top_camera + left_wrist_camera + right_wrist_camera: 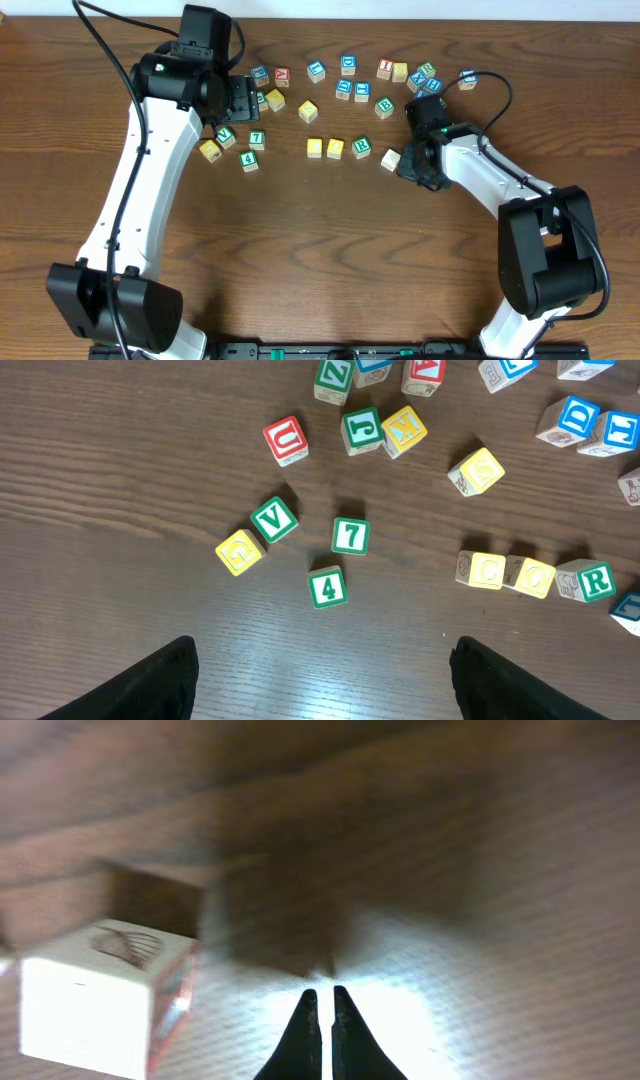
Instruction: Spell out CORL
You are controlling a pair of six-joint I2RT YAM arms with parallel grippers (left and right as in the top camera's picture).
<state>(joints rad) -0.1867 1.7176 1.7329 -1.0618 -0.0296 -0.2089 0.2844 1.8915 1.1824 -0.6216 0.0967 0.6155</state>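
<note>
**Desk:** Overhead first. How many are placed?

**Photographer:** Three in a row: the C cube [315, 148], O cube [335, 148] and R cube [361, 147]. That's two yellow tops and one green letter. A fourth, the pale cube [391, 159], sits just beside the right gripper [407, 166], near the R cube but slightly out of line.

**Desk:** Left wrist?

**Photographer:** The left gripper [322, 655] is spread wide and empty. The row lies ahead of it, off to one side.

**Desk:** Right wrist?

**Photographer:** Two fingers [305, 1030] pressed together, holding nothing. The pale cube is beside them, not between them, and its letter is unreadable.

**Desk:** The risk?

**Photographer:** A closed-finger nudge could spin that cube or knock the R cube askew.
</note>
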